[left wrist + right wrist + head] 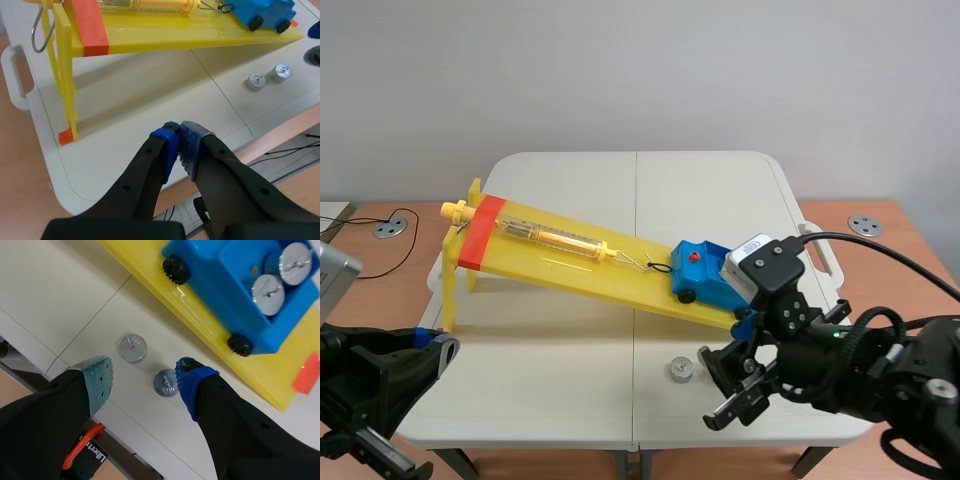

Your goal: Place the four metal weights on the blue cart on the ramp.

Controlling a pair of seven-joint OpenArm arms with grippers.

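White tabletop (570,380) — right hand (144,382) partly open over two weights (132,348); one hugs its blue pad (189,381), so descending may nudge it away — left hand (179,145) pinched together.

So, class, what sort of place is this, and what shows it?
Likely a robotics lab staging a physics experiment: a yellow ramp with a blue cart, metal weights on a white table, and black robot arms.

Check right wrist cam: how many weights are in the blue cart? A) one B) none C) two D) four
C: two weights sit in the blue cart; the other two weights lie on the table by the open right gripper.
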